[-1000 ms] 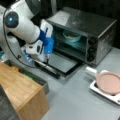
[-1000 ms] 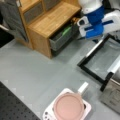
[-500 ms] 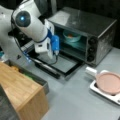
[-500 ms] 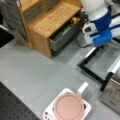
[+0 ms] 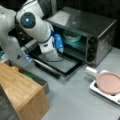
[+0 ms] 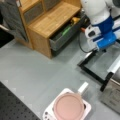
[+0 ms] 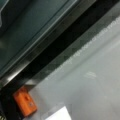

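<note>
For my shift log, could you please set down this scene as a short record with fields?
Gripper: at the toaster oven's open mouth, above its lowered door; fingers hidden.
Inside oven: teal bowl on the rack.
A front view's right: pink pan on a white hot plate.
Cabinet: wooden, its drawer open with yellow and green items.
Surface: grey table.

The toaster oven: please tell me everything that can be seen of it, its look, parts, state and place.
The boxy dark metal toaster oven stands on the grey table, in a front view's upper right. Its glass door is folded down flat and open. Inside, on a rack, sits a teal bowl with something orange in it. Three round knobs run down the front's right side. The white and blue robot arm hangs over the open door; its pincer does not show clearly.
</note>
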You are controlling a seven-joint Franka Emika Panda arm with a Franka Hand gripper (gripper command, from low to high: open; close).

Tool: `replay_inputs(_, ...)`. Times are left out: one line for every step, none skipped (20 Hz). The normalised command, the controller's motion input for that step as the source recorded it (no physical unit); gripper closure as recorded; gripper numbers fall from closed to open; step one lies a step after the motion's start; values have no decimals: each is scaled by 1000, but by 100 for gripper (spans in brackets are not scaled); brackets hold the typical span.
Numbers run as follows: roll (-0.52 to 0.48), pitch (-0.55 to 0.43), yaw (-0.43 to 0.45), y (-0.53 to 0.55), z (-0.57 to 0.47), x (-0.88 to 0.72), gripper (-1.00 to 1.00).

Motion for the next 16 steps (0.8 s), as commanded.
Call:
replay_inputs(337,115,237,97,-115,184,-100)
replay_inputs(342,128,212,105,-111,180,-100)
replay_inputs(354,128,196,119,-113,170,-100)
replay_inputs(351,127,198,120,-118,159,-100)
replay_inputs(335,117,216,118,-122,150,-100)
replay_inputs(320,108,253,118,-124,146,-100)
replay_inputs(321,96,285,119,-125,144,-100)
replay_inputs(339,86,302,115,-100,153,-100)
replay_inputs(362,83,313,142,-105,150,-100)
replay_inputs(376,78,307,160,-100,152,-100)
replay_inputs(370,71,289,185,-104,149,-100)
replay_inputs(355,62,268,196,-112,151,-100)
replay_inputs(342,56,252,202,-124,155,-100)
replay_inputs(334,48,235,200,-133,162,-100)
replay_inputs(327,42,218,201,-143,170,-100)
replay_inputs(320,41,201,226,-158,170,-100)
